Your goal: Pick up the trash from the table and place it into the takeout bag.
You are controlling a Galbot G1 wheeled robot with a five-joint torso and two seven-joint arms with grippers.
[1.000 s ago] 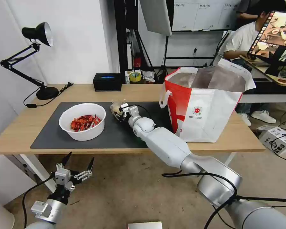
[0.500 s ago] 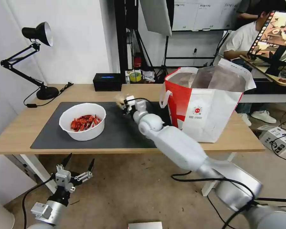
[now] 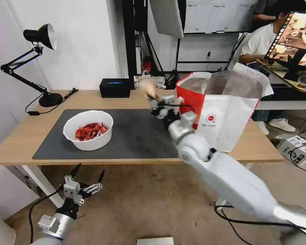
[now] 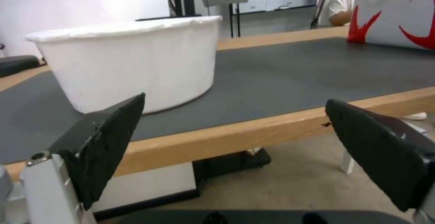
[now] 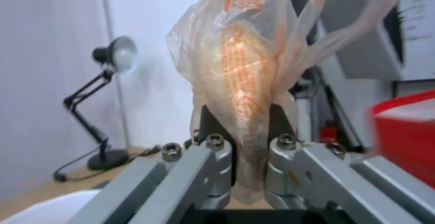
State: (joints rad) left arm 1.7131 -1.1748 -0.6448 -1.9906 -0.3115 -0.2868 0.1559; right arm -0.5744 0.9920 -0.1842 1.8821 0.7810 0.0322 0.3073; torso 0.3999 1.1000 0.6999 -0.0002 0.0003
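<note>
Clear plastic bag (image 5: 244,64) with a yellowish lump is pinched in my right tool (image 3: 153,99), fingers closed tight on its lower end. Bag stands up past the fingertips, long axis in line with the tool, knotted loose ends at the far tip. I see it in the air above the table (image 3: 20,136), just beside the near edge of the red-and-white takeout bag (image 3: 221,112), not inside. White bowl (image 3: 88,130) of red shells sits on the grey mat (image 3: 136,136). My left tool (image 3: 86,179) is held level in front of the table edge, fingers spread wide, holding nothing.
</note>
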